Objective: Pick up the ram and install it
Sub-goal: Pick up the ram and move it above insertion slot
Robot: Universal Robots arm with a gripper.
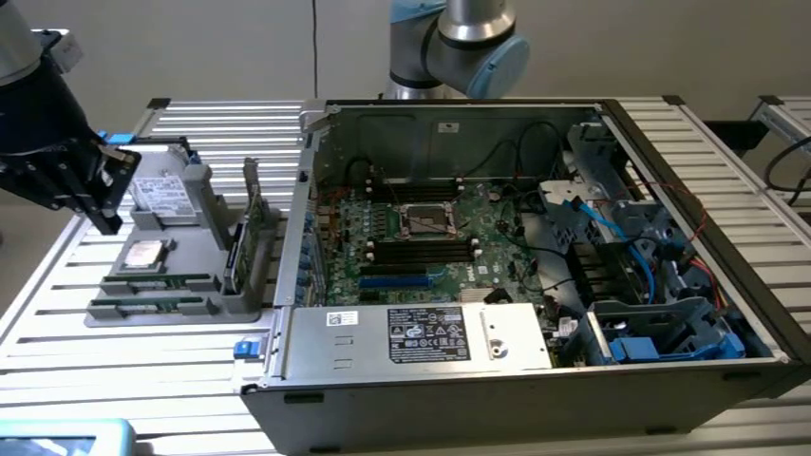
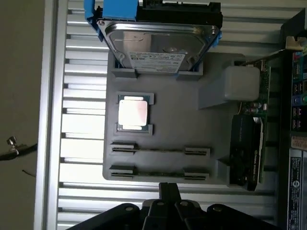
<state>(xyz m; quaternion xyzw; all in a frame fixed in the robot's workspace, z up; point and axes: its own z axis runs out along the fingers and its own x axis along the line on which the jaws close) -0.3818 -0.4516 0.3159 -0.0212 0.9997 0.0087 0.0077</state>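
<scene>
"Ram [image 2: 158, 173] first: where does it lie?"

"Just off the tips of the gripper [image 2: 169, 188]. It stands on its long edge in a grey tray [image 2: 168, 124], with each end tucked into a grey clip. From the wrist camera, the ram is a thin green strip. A second stick [image 2: 160, 150] lies parallel to it, one row farther from the fingers. The gripper touches neither."

"How does the gripper stand?"

"Its dark fingers are pressed together with nothing between them. From the wrist camera, the tips reach the tray's edge beside the ram."

"What lies farther out?"

"Beyond both sticks is a square processor chip [image 2: 133, 112] with a bright metal lid. Farthest from the fingers is a hard drive [image 2: 158, 43] in a blue bracket [image 2: 112, 12]. Off to one side of the fingers, an expansion card [image 2: 247, 143] stands on edge."

"Any writing?"

"The hard drive has a white label with lines of print too small to read. In the exterior view, an open computer case [image 1: 380, 128] holds a power supply [image 1: 507, 332] with a black-and-white label, also unreadable."

"What is hidden?"

"The ram is seen edge-on, so its chips cannot be made out, and the clips cover its ends. The gripper's body is cut off at the frame edge. A pale grey block [image 2: 242, 81] covers one end of the card."
</scene>
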